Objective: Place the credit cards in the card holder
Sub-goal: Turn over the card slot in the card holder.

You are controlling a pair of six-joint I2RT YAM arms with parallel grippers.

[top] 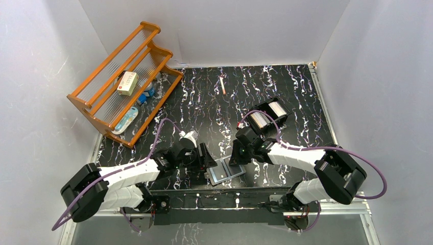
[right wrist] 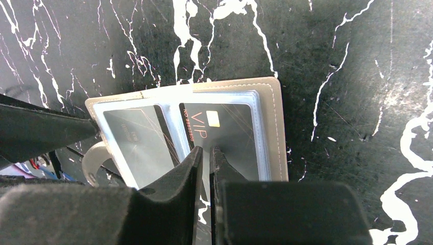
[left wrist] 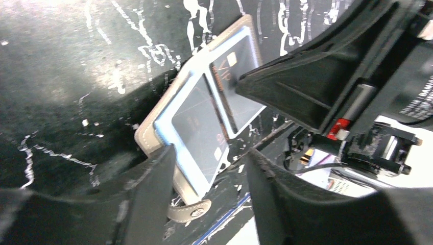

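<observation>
the desk (top: 286, 87) shows open room across its middle and far right. the wooden rack (top: 122, 87) stands at the far left, well apart from the work. the black tray (top: 268, 115), which appears to hold pale credit cards (top: 259, 120), lies just behind the right arm. the card holder (top: 228, 172) lies open and flat at the desk's near edge, between the two arms. two dark cards are seen under its clear pockets; the vip card (right wrist: 224, 127) sits on the right arm's side.

the right jaws are drawn to a narrow slit, tips at the vip card's near edge; whether that edge is pinched cannot be told. the left jaws stand apart over the holder's strap corner; contact cannot be told.

the step in hand is judged to be seating this card. it should be pushed flat and slowly along the pocket's line, with the holder steadied against sliding.

little room is left on the near side, where the holder could be nudged off the edge. withdrawal is best made upward and toward the far side, with the arms' closeness minded.
</observation>
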